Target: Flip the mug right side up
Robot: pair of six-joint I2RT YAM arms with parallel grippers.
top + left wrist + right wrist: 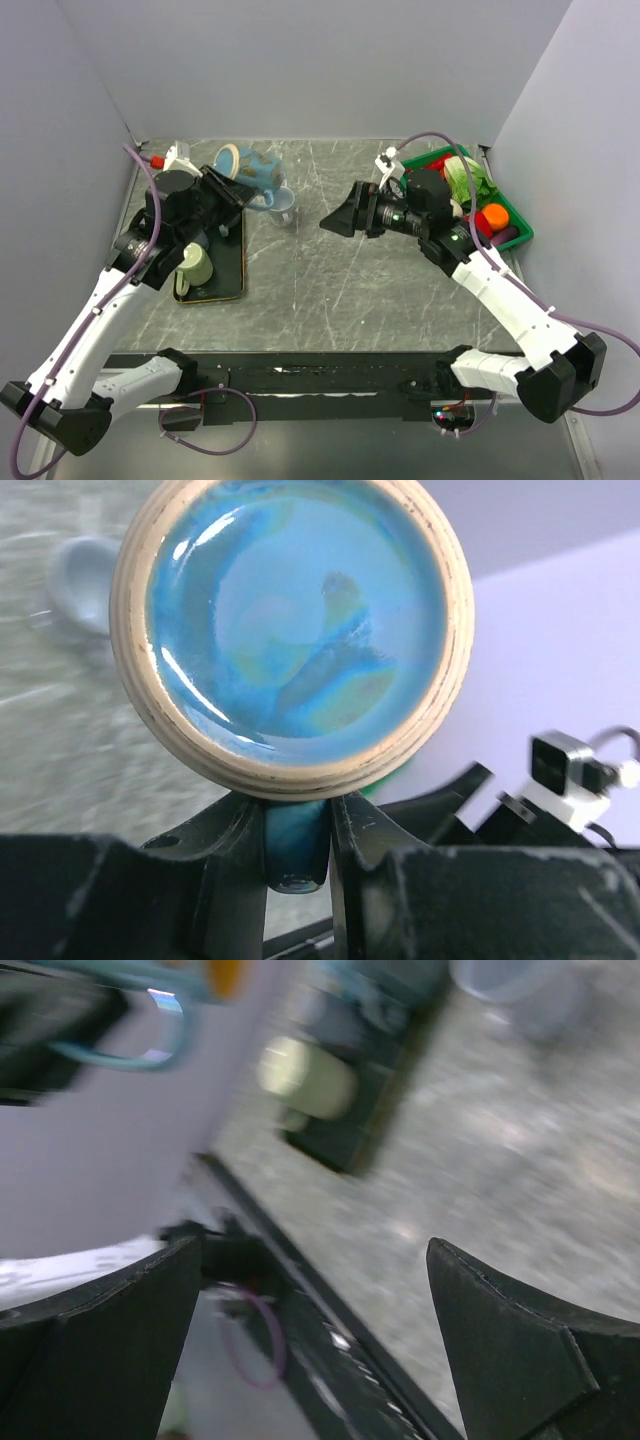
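Mug (250, 168) appears to be held clear of the worktop (340, 290) near its far-left corner, long axis about level, one cream-rimmed round end toward the left wrist; left gripper (297, 825) pinched narrowly on its handle, right gripper (338, 220) spread wide, empty, mid-worktop, farther off.

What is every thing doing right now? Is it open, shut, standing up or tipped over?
blue mug: held sideways, not upright yet.
left end effector: shut on the blue mug.
right end effector: open, empty.
pale green mug: standing upright on the black tray.
clear cup: standing alone, upright.
green basket: holds vegetables.
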